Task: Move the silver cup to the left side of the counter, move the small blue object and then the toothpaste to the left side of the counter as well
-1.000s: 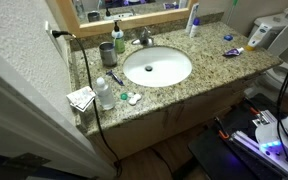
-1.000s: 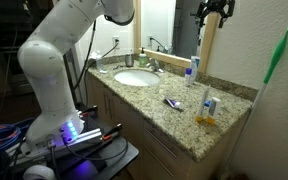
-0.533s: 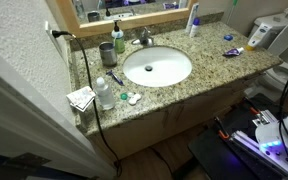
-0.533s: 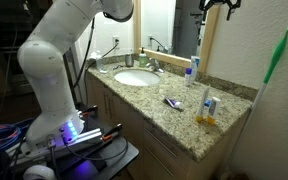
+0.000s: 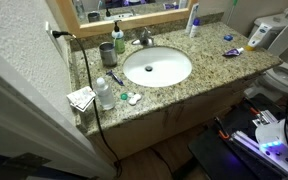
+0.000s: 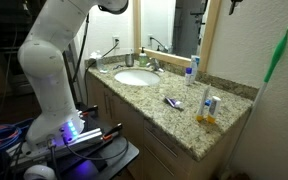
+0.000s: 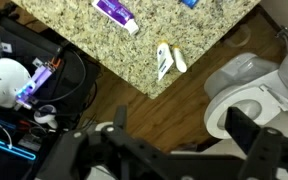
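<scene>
While the hand (image 7: pixel 180 126) gapes, the silver cup (image 5: pixel 106 52) stands by the sink (image 5: pixel 158 68).

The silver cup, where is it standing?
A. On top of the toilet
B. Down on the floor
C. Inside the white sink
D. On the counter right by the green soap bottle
D: in an exterior view the silver cup stands upright on the counter next to the green soap bottle, outside the sink.
</scene>
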Motion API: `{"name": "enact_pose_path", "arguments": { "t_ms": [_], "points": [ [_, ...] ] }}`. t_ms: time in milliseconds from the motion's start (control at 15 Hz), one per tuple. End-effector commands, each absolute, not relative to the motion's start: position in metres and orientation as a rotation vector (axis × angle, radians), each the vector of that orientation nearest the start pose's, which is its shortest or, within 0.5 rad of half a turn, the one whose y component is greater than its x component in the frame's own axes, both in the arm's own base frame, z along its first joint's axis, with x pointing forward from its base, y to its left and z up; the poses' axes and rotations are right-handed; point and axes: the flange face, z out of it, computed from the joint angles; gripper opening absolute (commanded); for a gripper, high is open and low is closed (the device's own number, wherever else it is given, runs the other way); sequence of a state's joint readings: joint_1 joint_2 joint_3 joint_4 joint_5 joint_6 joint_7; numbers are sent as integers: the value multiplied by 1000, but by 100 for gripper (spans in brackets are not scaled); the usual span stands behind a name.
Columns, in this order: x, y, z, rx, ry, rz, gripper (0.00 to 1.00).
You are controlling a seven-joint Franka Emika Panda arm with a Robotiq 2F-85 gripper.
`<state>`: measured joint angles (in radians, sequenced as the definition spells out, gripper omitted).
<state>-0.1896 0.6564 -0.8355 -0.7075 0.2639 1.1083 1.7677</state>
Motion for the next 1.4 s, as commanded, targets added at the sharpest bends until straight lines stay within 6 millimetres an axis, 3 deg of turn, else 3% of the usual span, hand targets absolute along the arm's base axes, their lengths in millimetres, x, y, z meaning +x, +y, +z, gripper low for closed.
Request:
{"name": "enact_pose_path", "arguments": {
  "t_ms": [0, 200, 267, 333, 467, 733, 1067, 1333],
  "points": [
    [531, -373, 631, -1013, 3257, 4, 100],
    [527, -373, 627, -1123, 3241, 31, 100],
    [541, -359, 606, -1138, 3276, 115, 100],
    [553, -345, 583, -1281, 3270, 224, 100],
    [580, -331, 550, -1483, 3184, 208, 100],
    [606, -321, 498, -1845, 3008, 124, 100],
    [602, -354, 454, -2156, 2715, -126, 100],
    [573, -366, 431, -2267, 2475, -117, 100]
  ]
}}
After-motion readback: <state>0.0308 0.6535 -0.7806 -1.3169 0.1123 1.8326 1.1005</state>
